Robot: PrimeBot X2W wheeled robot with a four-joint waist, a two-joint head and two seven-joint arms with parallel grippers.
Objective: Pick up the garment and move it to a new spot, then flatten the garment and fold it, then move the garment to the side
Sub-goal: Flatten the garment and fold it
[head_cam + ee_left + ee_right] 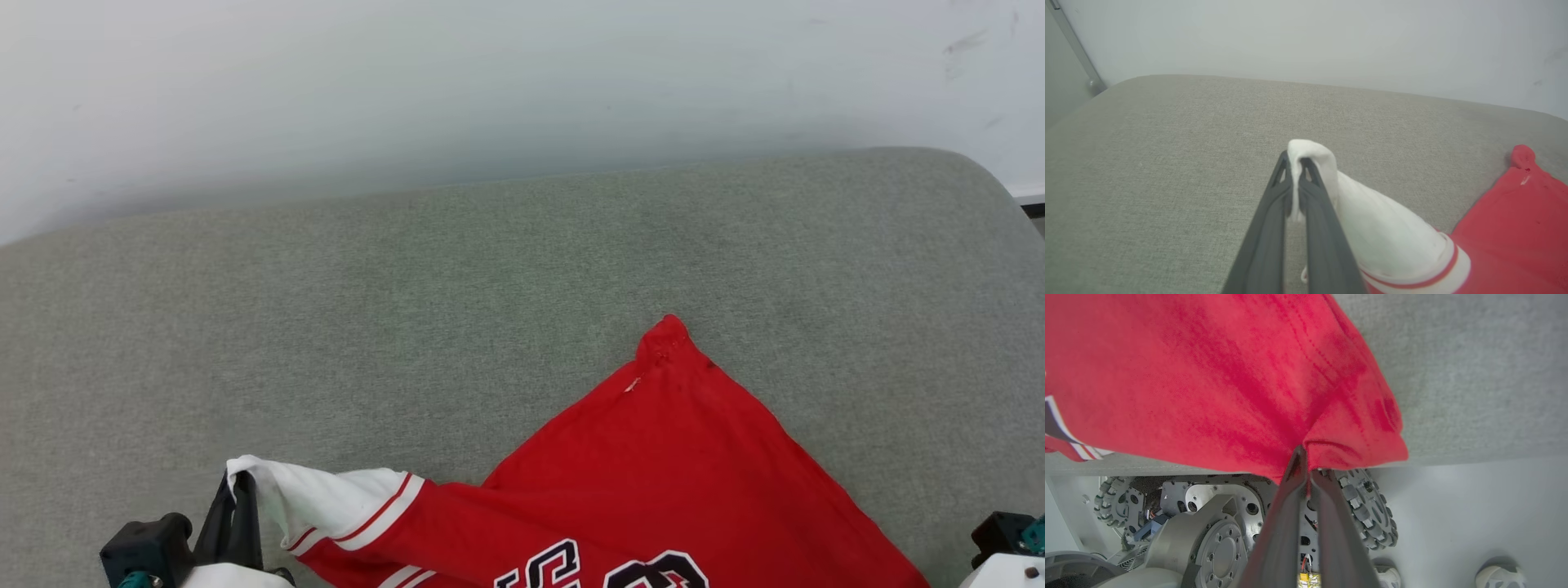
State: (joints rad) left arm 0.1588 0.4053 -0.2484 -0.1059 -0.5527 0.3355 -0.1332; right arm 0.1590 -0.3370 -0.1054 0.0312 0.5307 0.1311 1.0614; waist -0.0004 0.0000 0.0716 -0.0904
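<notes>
Garment held at two points. The garment (678, 457), a red jersey with white sleeves, lies partly on the grey fabric-covered table (408, 310). One red corner rests flat well ahead of both claws, and the near cloth is drawn back over the table edge. The left claw (1295, 159) is pressed together on the tip of a white sleeve, which folds over its fingertips. The right claw (1306, 457) pinches a small fold of red cloth at the near edge. Probable faults: either pinch takes very little fabric, so a firm pull may let it slip. The grips sit on unlike parts, a sleeve and the body, so the garment may travel skewed. The cloth may also drag and bunch on the rough cover, and slack below the right claw could reach the wheeled base (1208, 522). Pose: the left claw is raised and points forward across the table. The right claw points down at the table edge.
</notes>
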